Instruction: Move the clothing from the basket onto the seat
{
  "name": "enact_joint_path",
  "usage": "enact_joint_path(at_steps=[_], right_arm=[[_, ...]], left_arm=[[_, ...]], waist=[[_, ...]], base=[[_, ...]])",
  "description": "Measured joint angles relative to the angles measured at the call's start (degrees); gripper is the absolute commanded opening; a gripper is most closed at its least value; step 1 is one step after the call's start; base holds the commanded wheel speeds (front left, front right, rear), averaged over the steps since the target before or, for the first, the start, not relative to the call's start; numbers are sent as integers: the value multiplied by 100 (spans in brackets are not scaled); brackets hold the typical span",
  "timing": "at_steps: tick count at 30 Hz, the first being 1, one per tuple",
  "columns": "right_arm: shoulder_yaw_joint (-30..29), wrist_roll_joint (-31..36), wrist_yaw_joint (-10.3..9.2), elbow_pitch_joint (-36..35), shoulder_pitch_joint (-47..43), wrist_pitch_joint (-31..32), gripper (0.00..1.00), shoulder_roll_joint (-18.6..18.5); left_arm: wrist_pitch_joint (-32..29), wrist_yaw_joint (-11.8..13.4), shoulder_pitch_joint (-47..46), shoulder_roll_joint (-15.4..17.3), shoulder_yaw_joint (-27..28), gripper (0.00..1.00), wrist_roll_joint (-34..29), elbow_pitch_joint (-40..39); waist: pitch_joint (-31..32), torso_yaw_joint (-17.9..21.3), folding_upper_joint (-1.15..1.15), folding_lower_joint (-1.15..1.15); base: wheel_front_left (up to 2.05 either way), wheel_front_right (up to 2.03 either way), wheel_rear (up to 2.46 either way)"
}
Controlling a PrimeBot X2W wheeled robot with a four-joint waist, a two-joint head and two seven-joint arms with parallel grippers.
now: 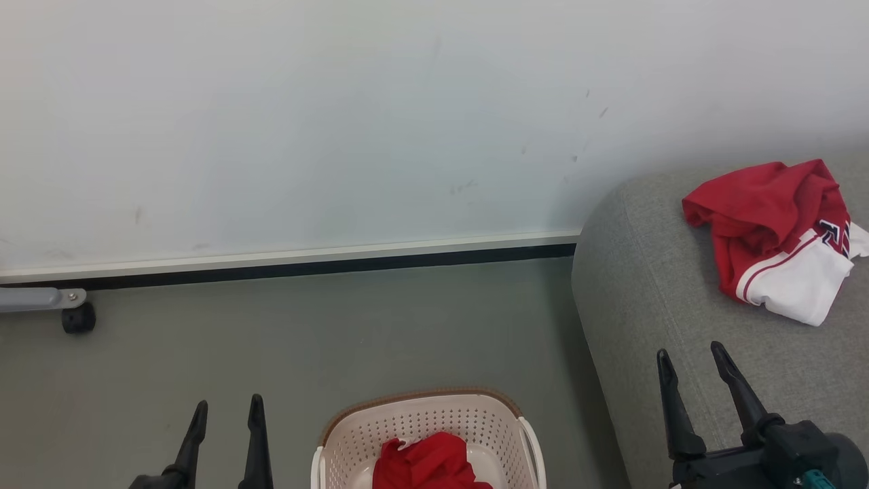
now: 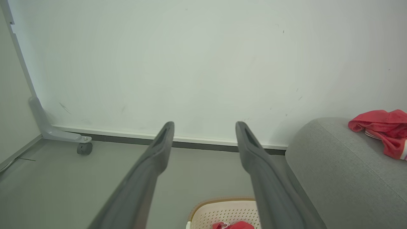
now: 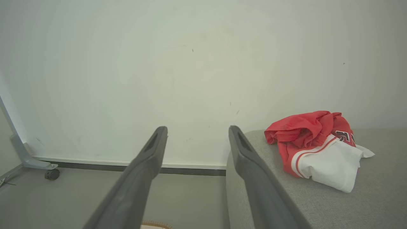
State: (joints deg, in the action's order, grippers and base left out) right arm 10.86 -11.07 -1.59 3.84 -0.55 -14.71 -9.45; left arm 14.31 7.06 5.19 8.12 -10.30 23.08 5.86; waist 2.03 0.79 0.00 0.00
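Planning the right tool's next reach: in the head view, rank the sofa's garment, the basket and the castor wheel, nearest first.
From the right tool:
1. Red-and-white garment, just ahead on the sofa.
2. Basket, left, on the floor.
3. Castor wheel, far left.

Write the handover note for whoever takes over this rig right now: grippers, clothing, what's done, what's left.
Left gripper: open, empty, left of the basket.
Right gripper: open, empty, near the seat.
Done: one red-and-white garment lies on the seat.
Left: move the red garment in the basket onto the seat.
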Motion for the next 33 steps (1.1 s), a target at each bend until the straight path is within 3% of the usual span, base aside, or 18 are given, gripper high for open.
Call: enact_joint_path(at_steps=[20,27,33], right_arm=[[-73,-10,-3,-181,186,0,100,-10],[-172,-10,-43,-205,482,0,100,-74],[-269,-7,-43,-277,779,0,100,-192]], left_arm=[[-1,1,73,-91,-9,100,-282,-300],[-129,-15,-508,-138,-413,100,-560,-154],[-325,-172,-1123,-229,-890,100,-795,375]], waist=[[-500,22,0,0],[-994,25,0,1],[-1474,28,1,1]], base=[[0,0,0],[0,0,0],[0,0,0]])
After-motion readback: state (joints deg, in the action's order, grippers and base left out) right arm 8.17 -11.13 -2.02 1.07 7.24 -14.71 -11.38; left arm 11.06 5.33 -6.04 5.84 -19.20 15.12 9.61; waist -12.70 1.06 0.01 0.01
